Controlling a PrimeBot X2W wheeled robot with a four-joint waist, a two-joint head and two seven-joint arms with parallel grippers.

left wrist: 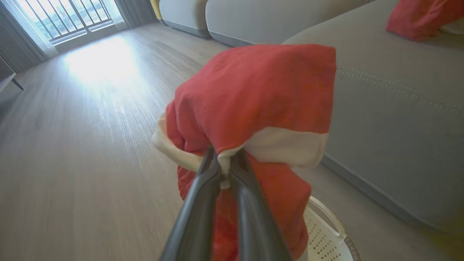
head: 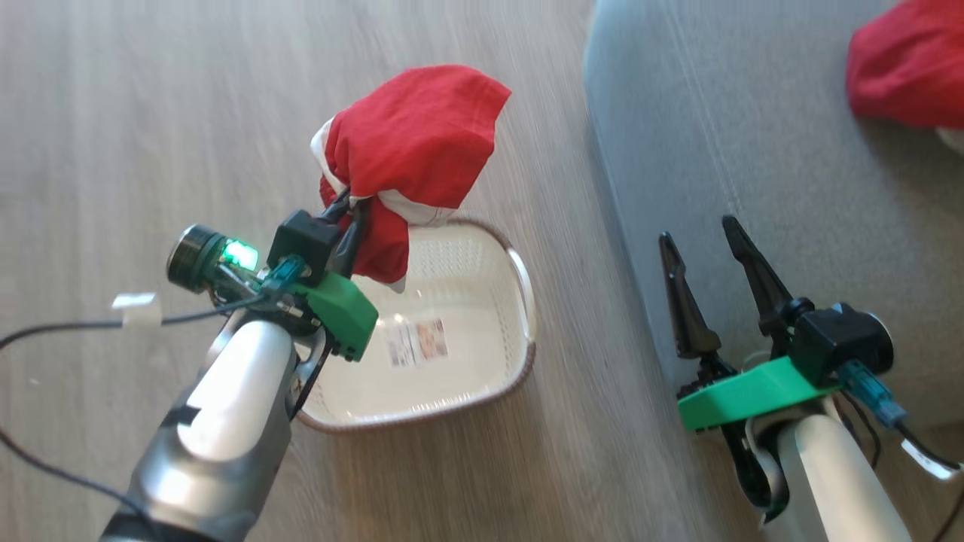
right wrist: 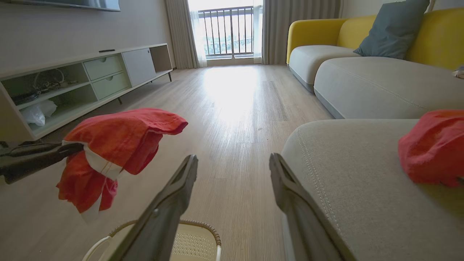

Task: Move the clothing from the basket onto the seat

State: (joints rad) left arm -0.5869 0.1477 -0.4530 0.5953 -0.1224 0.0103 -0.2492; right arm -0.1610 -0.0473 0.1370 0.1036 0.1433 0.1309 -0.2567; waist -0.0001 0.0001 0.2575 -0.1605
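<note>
My left gripper (head: 348, 205) is shut on a red garment with a white band (head: 410, 143), which hangs bunched above the far end of the cream basket (head: 520, 290). The left wrist view shows the same garment (left wrist: 253, 101) pinched between the closed fingers (left wrist: 203, 195). Inside, the basket holds a paper label (head: 418, 342) on its floor. A second red garment (head: 907, 64) lies on the grey seat (head: 753, 135) at the far right. My right gripper (head: 700, 229) is open with nothing in it, over the seat's near edge.
Pale wooden floor (head: 151, 113) surrounds the basket. In the right wrist view a low TV cabinet (right wrist: 83, 83) runs along the left wall, and a yellow-backed sofa (right wrist: 326, 36) with a blue-grey cushion (right wrist: 393, 29) stands beyond the seat. A black cable (head: 68, 327) trails from my left wrist.
</note>
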